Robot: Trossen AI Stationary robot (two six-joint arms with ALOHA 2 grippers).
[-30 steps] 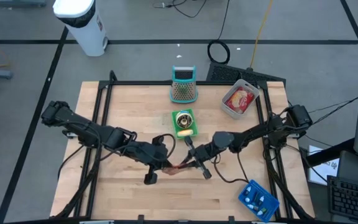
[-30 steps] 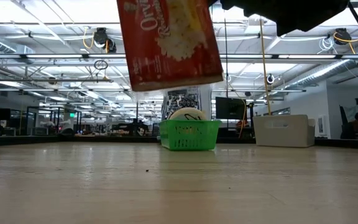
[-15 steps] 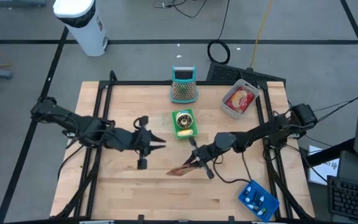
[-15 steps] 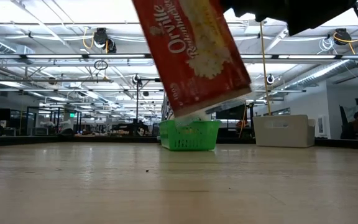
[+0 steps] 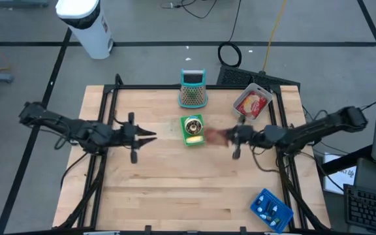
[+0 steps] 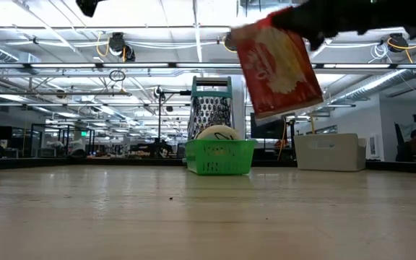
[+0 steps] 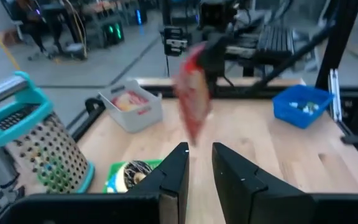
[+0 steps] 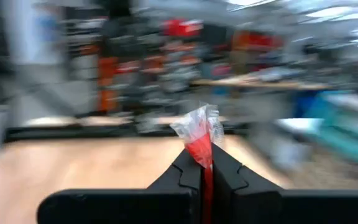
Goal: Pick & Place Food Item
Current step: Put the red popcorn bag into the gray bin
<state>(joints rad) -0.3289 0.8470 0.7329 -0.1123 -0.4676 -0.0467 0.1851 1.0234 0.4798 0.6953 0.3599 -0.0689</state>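
Note:
The food item is a red popcorn bag (image 5: 214,135), in the air just right of the green basket (image 5: 193,129), which holds a round item. My right gripper (image 5: 231,136) is shut on the bag and reaches in from the table's right. In the low view the bag (image 6: 280,65) hangs tilted, high above the table. My left gripper (image 5: 150,137) hovers left of the basket, pointing right, slightly open, with nothing between its fingers (image 7: 180,167). My right gripper pinches the bag's crimped edge (image 8: 199,132) between its two fingers, and a bit of that edge sticks out past the fingertips. The fingers come nearly level from the table's right side. The bag is lifted clear and slants down from the hold (image 6: 266,29).
A teal-handled grater (image 5: 192,89) stands at the far middle. A grey bin (image 5: 252,104) with red packaging sits at the far right, and a blue tray (image 5: 269,209) at the near right. Bare wood lies across the near half of the table.
My left gripper has come away from the bag and drawn back toward the table's left edge. My right gripper has carried the bag toward the far right, up beside the green basket. The bag has swung from hanging high over mid-table to slanting out from the fingers.

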